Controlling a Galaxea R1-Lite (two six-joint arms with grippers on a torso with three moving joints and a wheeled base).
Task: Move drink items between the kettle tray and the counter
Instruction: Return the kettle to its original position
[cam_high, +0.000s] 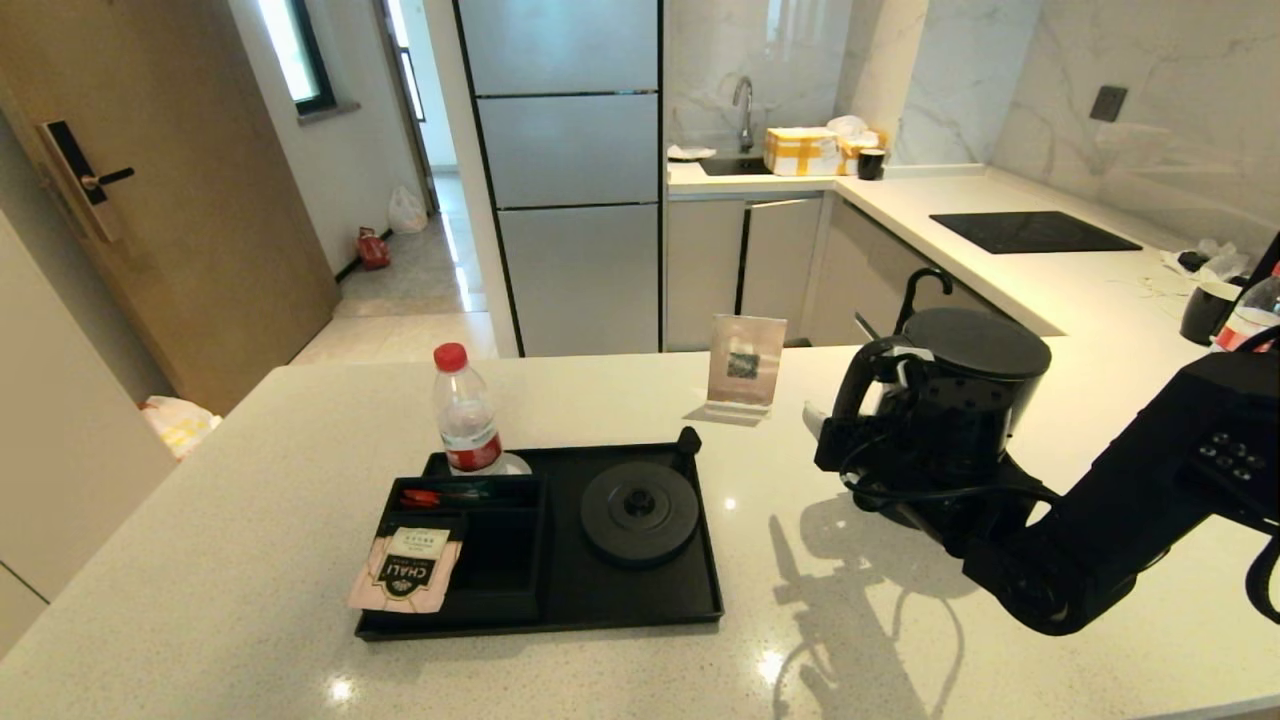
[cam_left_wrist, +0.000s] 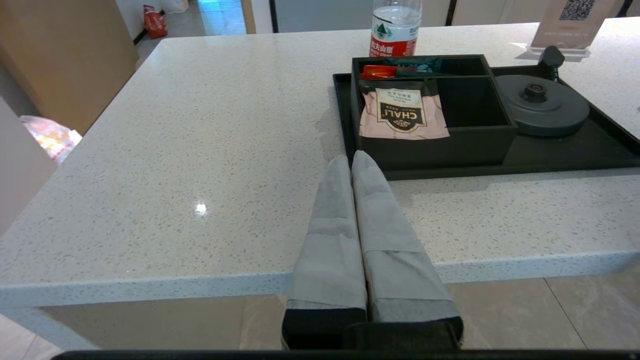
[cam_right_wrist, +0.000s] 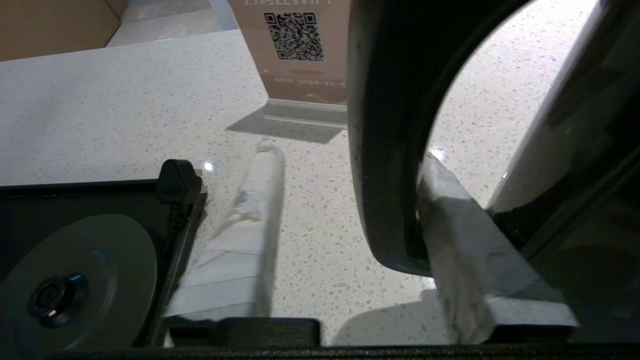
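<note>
The matte-black kettle (cam_high: 960, 400) stands on the white counter (cam_high: 250, 500), right of the black kettle tray (cam_high: 640, 592). My right gripper (cam_right_wrist: 350, 155) straddles its loop handle (cam_right_wrist: 385, 150): one finger (cam_right_wrist: 450, 220) lies inside the loop against the handle, while the other finger (cam_right_wrist: 250, 210) is a gap away from it. The round base disc (cam_high: 640, 510) on the tray is bare. The pink tea sachet (cam_high: 405, 570) leans on the tray's front-left compartment. My left gripper (cam_left_wrist: 352, 157) hovers shut over the counter's near edge, just before the tray (cam_left_wrist: 575, 150) and sachet (cam_left_wrist: 402, 112).
A water bottle (cam_high: 465, 415) stands at the tray's back left. A QR sign (cam_high: 745, 365) stands behind the tray, near the kettle. Red packets (cam_high: 425, 495) lie in the back compartment. A black plug (cam_high: 688, 440) sits at the tray's back right corner.
</note>
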